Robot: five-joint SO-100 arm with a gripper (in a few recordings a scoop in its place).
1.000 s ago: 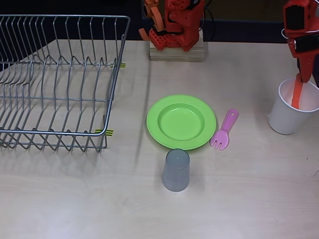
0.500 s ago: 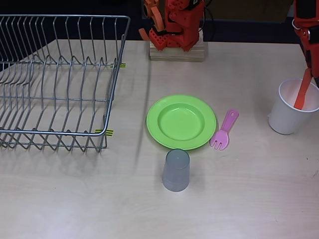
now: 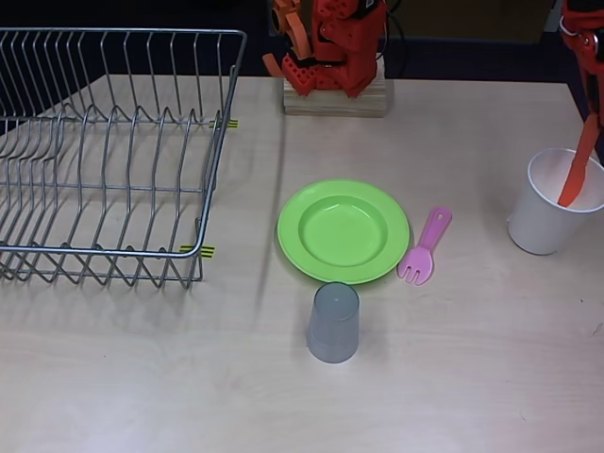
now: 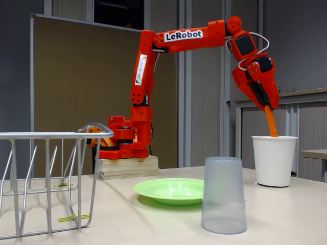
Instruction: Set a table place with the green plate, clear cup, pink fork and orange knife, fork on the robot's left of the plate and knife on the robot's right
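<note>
Here the rack [image 3: 109, 156] sits unused; plate [image 3: 343, 230] mid-table [image 3: 472, 377], cup [image 3: 334, 323] inverted before it, fork [image 3: 424, 248] just beside. Lift the knife [image 3: 576, 177] straight up until its tip clears the white cup [image 3: 550, 215]. Arm reaches high, wrist angled down, fingers [image 4: 266, 105] clamped on the knife.

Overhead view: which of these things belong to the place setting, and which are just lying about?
Job: green plate, clear cup, pink fork, orange knife in the gripper.
Lying about: wire dish rack, white paper cup, wooden block under the arm.
</note>
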